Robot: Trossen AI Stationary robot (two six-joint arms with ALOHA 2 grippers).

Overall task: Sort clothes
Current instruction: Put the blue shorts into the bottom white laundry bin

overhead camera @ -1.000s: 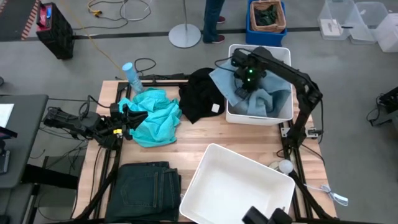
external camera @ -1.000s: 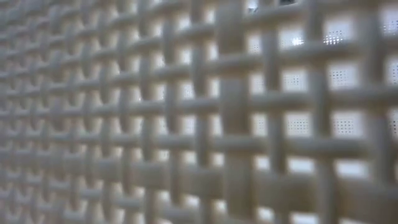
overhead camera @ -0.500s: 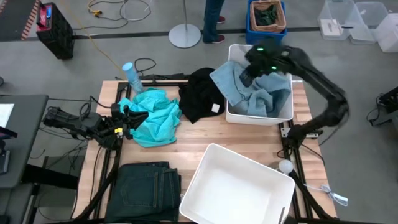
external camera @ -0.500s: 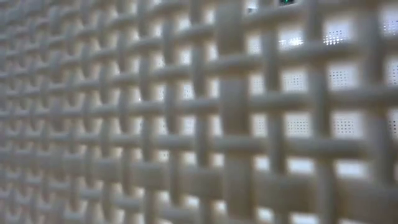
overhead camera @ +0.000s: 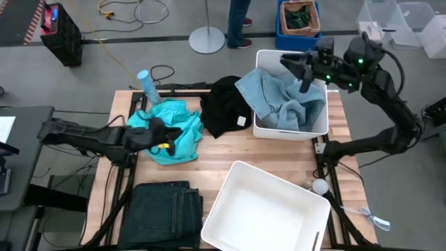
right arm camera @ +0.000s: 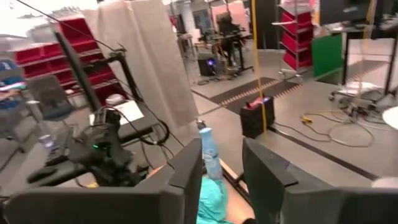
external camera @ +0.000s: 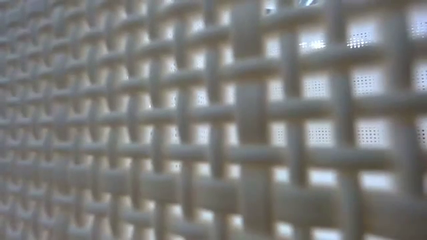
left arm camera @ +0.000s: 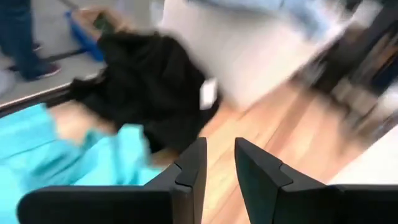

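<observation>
Right end effector point(overhead camera: 298, 70) risen above binned pale blue denim piece point(overhead camera: 289, 104), fingers apart

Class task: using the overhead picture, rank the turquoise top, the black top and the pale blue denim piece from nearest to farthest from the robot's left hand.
From the left hand:
1. Turquoise top, directly under the hand.
2. Black top, mid-table, next over.
3. Pale blue denim piece, in the far bin on the right side.

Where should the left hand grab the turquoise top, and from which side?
Come from above at the raised, bunched folds of the turquoise top. It lies crumpled, so ridges stand up to pinch, and the left hand hovers over it, fingers open.
</observation>
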